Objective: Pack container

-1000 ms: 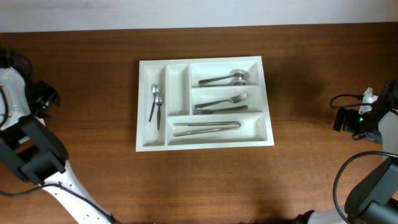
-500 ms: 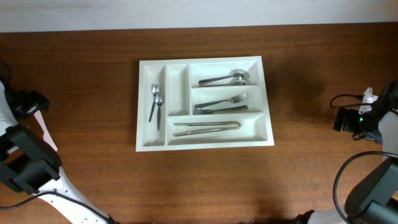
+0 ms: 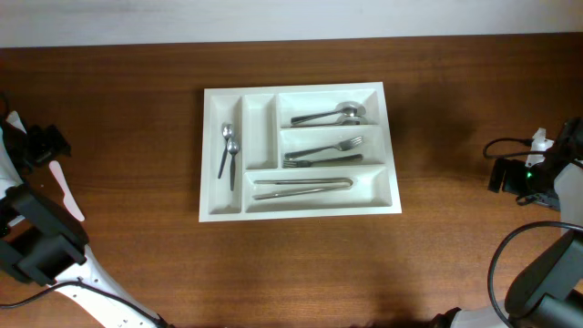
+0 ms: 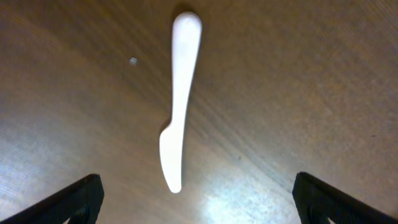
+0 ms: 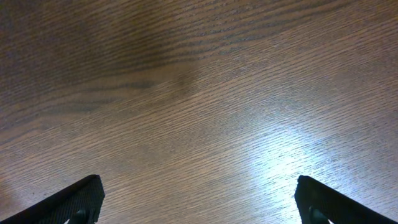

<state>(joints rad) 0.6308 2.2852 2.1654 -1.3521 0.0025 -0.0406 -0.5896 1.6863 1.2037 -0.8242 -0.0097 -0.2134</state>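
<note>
One five-compartment tray (image 3: 260,132) holds two small spoons (image 3: 226,150), two large spoons (image 3: 328,116), two forks (image 3: 328,148) and one pair of metal tongs — one white plastic knife (image 4: 180,93) on the tabletop (image 3: 455,255).

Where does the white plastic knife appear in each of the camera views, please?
Overhead: the white knife at the far left, left of the container.
Left wrist: centre, blade end toward the open left gripper.
Right wrist: not in it.
Shared landmark: the wooden table.
</note>
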